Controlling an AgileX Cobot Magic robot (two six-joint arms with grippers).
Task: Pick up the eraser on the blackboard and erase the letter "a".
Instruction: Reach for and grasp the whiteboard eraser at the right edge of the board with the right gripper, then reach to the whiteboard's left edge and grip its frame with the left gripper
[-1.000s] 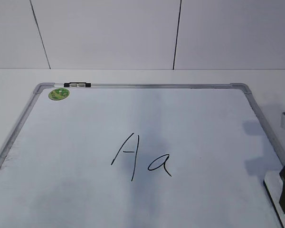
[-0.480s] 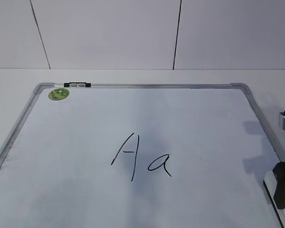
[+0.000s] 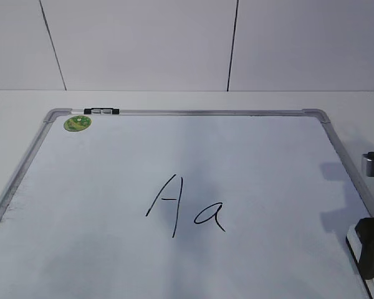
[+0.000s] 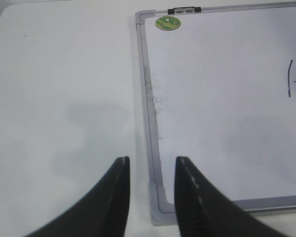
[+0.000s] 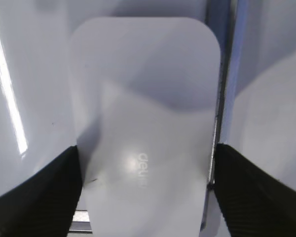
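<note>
We see the eraser (image 5: pixel 145 133) lying at the near right corner of the blackboard (image 3: pixel 174 149), its right side against the board's frame there. Our right end effector (image 5: pixel 145 192) is down over it, jaws spread wide, one finger on each long side of the white block. In the right wrist view the fingers look level with the eraser's sides, though we cannot tell whether either one touches it; nothing is gripped yet. Our left end effector (image 4: pixel 150 190) hangs partly open and empty above the board's near left corner, straddling the frame, well apart from the work.

The letter "a" (image 3: pixel 210 215) sits near the middle of the board, just right of the capital "A" (image 3: pixel 165 204).

We judge the grasp to be the step in hand, and several things could spoil it. The right finger stands close to the metal frame, so closing could catch it on the rail and skew or push the eraser. The plastic looks smooth and rounded, so a shallow pinch may slip on lifting. Later, the two letters stand so close that a wide or poorly aimed wipe could smear the capital too.
</note>
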